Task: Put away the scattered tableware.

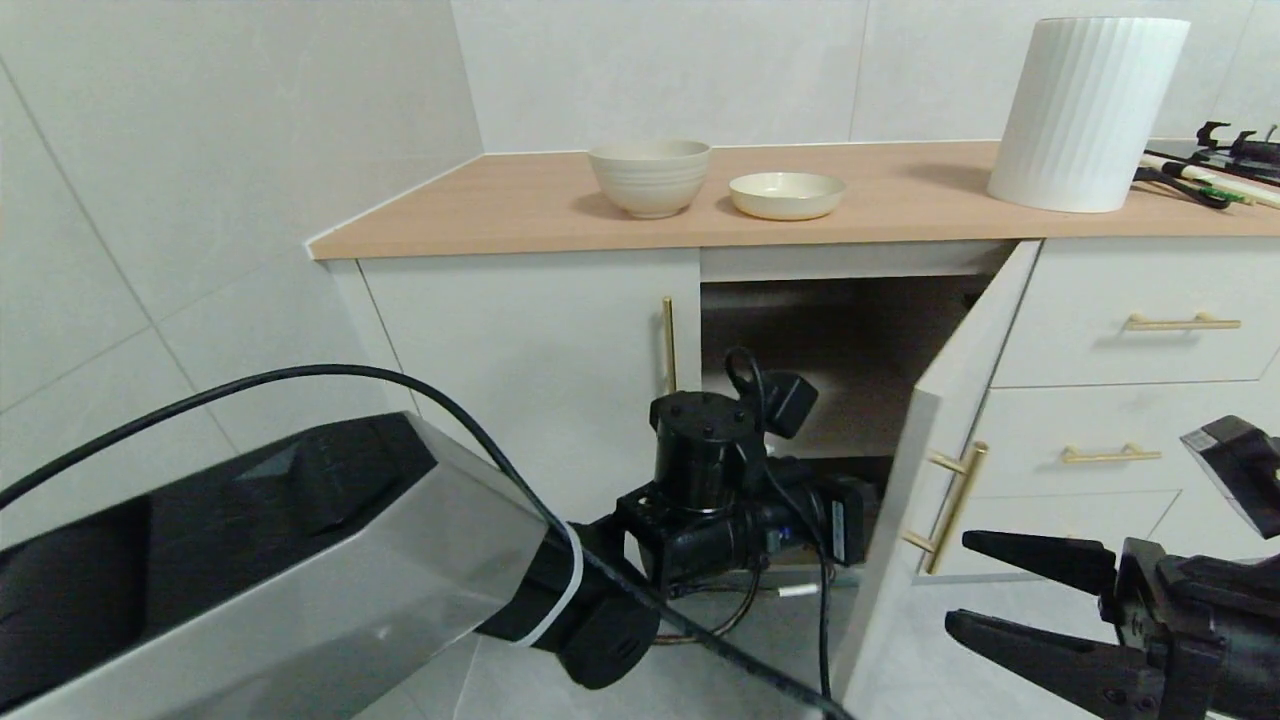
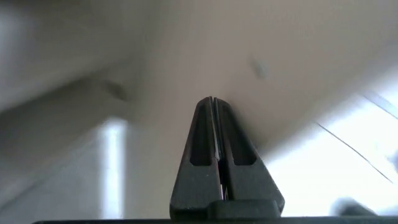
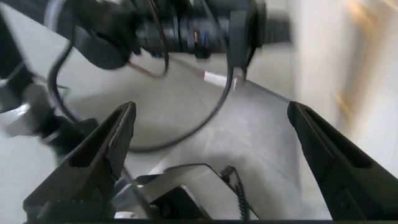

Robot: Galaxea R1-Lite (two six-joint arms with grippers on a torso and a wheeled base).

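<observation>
On the worktop (image 1: 480, 215), above the open cupboard (image 1: 830, 350), the bowl (image 1: 650, 177) and shallow dish (image 1: 787, 194) sit just apart — stiff, smooth, breakable, we judge, best pinched at the rim — while our left pincer (image 2: 212, 102) is closed empty and our right pincer (image 1: 957, 581) gapes wide.

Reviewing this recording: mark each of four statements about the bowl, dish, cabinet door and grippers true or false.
1. The bowl stands on the countertop. True.
2. The cabinet door is closed. False: it stands open.
3. The right gripper is open and empty. True.
4. The left gripper holds the dish. False: it is shut on nothing; the dish lies on the countertop beside the bowl.
</observation>
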